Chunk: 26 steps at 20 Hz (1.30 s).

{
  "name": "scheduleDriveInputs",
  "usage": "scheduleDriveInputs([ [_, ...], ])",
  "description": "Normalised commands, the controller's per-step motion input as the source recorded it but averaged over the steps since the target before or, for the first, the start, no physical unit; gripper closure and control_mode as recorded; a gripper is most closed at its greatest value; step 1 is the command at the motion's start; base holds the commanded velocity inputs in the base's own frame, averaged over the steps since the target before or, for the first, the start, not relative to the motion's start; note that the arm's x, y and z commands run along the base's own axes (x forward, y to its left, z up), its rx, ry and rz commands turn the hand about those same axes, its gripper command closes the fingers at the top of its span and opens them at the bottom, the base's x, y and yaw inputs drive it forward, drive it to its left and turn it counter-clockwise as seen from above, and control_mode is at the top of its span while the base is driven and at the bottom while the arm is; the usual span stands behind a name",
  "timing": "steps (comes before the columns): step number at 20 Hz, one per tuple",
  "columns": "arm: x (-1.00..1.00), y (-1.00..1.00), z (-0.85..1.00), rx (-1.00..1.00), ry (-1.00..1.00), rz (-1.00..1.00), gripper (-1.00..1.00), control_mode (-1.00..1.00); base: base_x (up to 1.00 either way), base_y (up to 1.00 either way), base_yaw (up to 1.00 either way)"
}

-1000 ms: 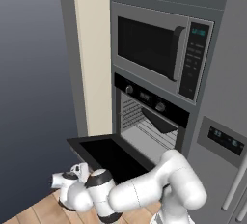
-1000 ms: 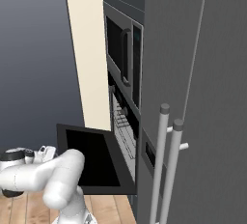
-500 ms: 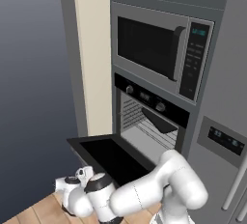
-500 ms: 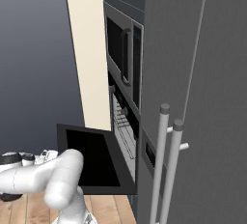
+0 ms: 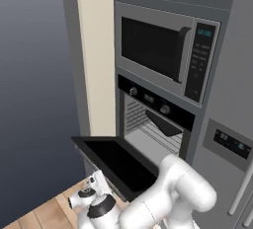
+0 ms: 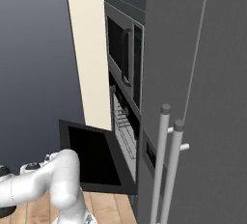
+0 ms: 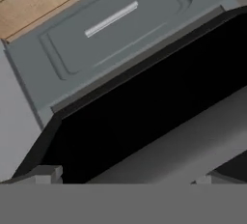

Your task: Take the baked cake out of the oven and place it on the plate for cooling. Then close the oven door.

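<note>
A simulated kitchen wall unit stands ahead of a white robot arm. The oven [image 5: 155, 119], black and built into a grey cabinet column, has two round knobs and a small display on its top panel, and wire racks show inside its lit cavity. The oven door [image 5: 116, 161] hangs fully open, dropped flat toward the near side like a shelf, its dark glass inner face turned upward; from the right base camera the same door [image 6: 94, 158] juts out to the left of the column. Directly above the oven sits a silver-framed microwave [image 5: 165, 50] with a dark window and a button panel on its right. To the right of both stands a grey refrigerator [image 6: 193, 97] with two long upright bar handles. A cream wall panel [image 5: 96, 55] runs along the left side of the column. The arm bends low in front of the open door, its wrist down near the wooden floor [image 5: 47, 210], below the door's near left corner. The tool [image 7: 125, 179] is released, its two tips spread wide apart at the bottom of the hand camera's picture, which looks at the door's black underside [image 7: 144, 117] and a grey cabinet drawer front [image 7: 116, 25] with a short silver handle.
</note>
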Motion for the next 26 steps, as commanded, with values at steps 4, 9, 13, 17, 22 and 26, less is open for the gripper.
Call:
scheduleDriveInputs([
  [4, 0.36, 0.06, 0.00, -0.76, -0.29, -0.39, -1.00, -1.00, 0.00, 0.00, 0.00],
  [9, 0.47, 0.01, 0.00, -0.73, -0.31, -0.41, -1.00, -1.00, 0.00, 0.00, 0.00],
  [13, 0.59, 0.00, 0.00, -0.69, -0.27, -0.43, -1.00, -1.00, 0.00, 0.00, 0.00],
  [17, 0.74, 0.00, 0.00, -0.65, -0.24, -0.44, -1.00, -1.00, 0.00, 0.00, 0.00],
  [22, 0.89, -0.12, 0.05, -0.55, -0.18, -0.39, -1.00, -1.00, 0.00, 0.00, 0.00],
  [26, 1.00, -0.38, 0.24, -0.37, -0.11, -0.32, -1.00, -1.00, 0.00, 0.00, 0.00],
])
